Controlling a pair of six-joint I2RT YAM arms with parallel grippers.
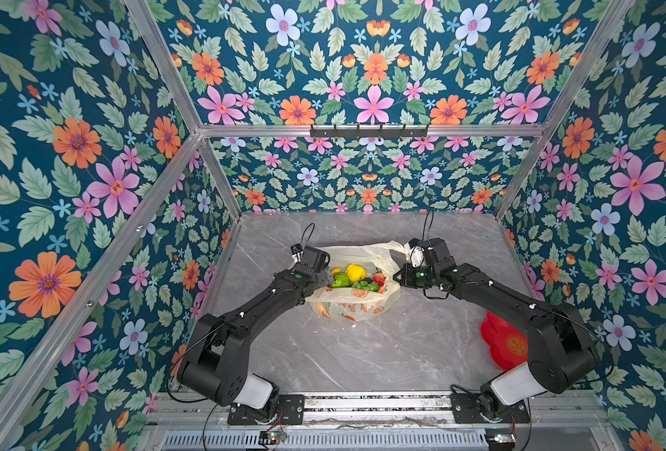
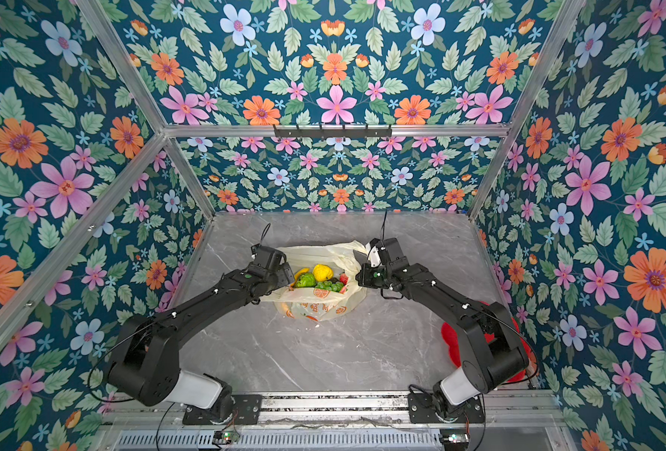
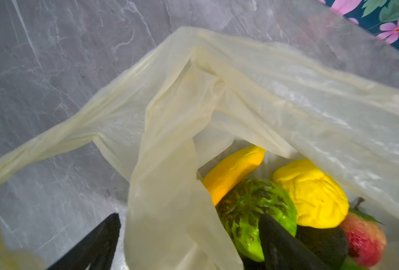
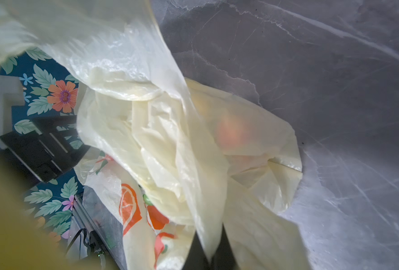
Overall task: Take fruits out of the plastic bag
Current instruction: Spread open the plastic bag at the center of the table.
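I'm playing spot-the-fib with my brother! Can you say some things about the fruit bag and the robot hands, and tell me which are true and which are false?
1. The lemon lies inside the plastic bag. True.
2. The left gripper holds the banana. False: its jaws stand open, and the banana lies ungripped in the bag.
3. The right gripper pinches the bag's film. True.
4. The strawberry sits on the red plate. False: it is in the bag.
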